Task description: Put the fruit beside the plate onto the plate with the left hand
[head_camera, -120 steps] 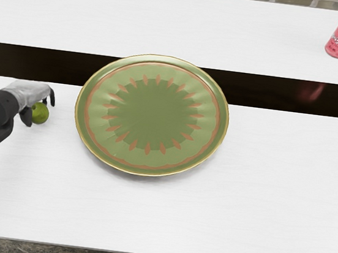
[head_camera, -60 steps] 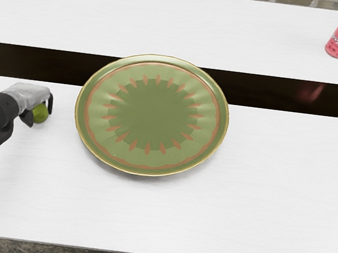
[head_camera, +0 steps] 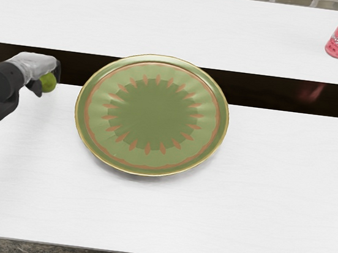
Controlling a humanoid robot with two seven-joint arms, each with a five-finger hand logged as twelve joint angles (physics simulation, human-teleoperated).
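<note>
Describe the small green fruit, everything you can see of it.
The fruit is small, round and yellow-green, with a smooth, lime-like skin and no visible stem or marks. The left hand grips it, and its fingers cover the fruit's left side, so only the right part shows. It sits left of the plate, clear of the rim, near the table edge by the dark gap. One view cannot show whether it touches the table.

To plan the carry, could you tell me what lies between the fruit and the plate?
Head view: nothing, only bare table and its dark strip separate fruit and plate.
</note>
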